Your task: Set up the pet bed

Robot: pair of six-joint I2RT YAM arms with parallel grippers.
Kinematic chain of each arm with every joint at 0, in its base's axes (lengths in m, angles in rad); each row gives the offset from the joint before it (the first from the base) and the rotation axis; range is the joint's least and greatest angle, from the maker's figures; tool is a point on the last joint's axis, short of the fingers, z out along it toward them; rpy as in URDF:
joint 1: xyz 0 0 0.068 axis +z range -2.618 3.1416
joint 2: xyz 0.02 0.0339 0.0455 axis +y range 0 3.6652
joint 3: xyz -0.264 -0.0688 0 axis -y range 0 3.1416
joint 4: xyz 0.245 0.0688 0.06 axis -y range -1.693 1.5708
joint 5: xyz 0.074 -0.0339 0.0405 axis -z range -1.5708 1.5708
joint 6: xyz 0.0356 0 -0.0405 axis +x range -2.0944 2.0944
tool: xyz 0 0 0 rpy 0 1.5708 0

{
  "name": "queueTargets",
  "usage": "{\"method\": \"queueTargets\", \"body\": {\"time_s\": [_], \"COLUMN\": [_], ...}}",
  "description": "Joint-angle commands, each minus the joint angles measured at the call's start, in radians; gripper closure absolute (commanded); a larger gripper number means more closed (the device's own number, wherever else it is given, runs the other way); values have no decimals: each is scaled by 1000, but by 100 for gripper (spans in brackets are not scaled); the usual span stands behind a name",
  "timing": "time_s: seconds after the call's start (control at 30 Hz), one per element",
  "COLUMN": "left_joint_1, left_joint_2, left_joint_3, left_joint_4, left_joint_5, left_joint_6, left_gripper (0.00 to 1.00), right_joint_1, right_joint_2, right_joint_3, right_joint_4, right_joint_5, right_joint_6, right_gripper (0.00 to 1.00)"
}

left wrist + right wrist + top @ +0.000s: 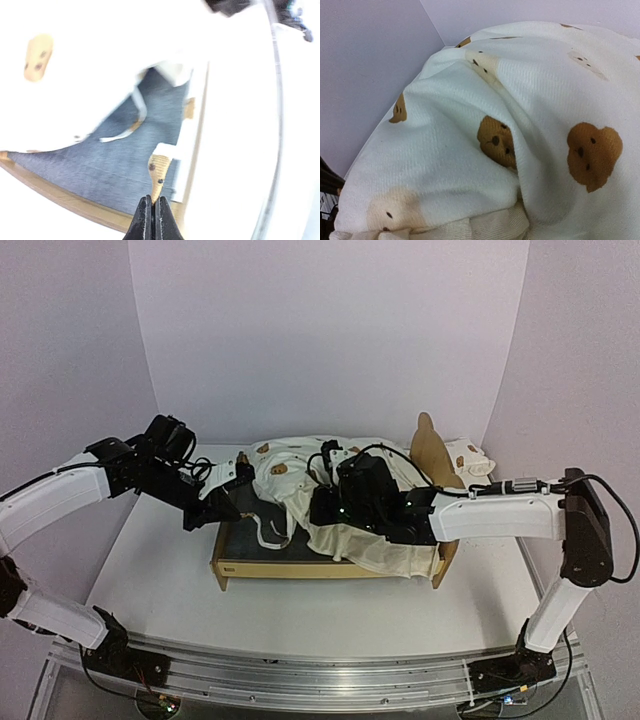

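Left gripper (152,216) pinches a cushion (158,172) strap at lower centre, over the frame (300,568) at its left end; right gripper (326,506), closed, sits buried in bunched cushion at centre.

White table (150,570) carries the pet bed (290,567) (near its middle); a small pillow (468,457) behind.

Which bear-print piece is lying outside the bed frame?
The small pillow beyond the headboard, on the table; the large cushion is heaped over the frame.
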Motion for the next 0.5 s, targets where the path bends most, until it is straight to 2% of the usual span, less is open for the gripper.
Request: {"method": "queueTargets", "body": {"time_s": [0.0,0.07,0.23,0.27,0.37,0.4,0.47], "left_joint_1": [-32,-68,-137,-144,-152,-152,-151], "left_joint_2": [-62,-83,-96,-93,-86,-85,-74], "left_joint_3": [-72,-112,-226,-239,-245,-234,-195], "left_joint_4": [-150,-169,-84,-93,-150,-139,-65], "left_joint_5": [158,190,149,162,211,206,162], "left_joint_6": [31,46,98,140,290,278,205], "left_gripper": [100,100,99,91,40,31,26], "right_joint_1": [-5,-4,-4,-4,-5,-4,-4], "right_joint_2": [-23,-12,4,6,6,3,-1], "right_joint_3": [6,15,22,22,20,19,16], "right_joint_4": [31,22,14,14,10,6,-3], "right_joint_5": [-73,-103,-125,-131,-139,-142,-145], "right_joint_6": [43,57,79,78,76,76,74], "right_gripper": [100,100,100,100,100,100,100]}}
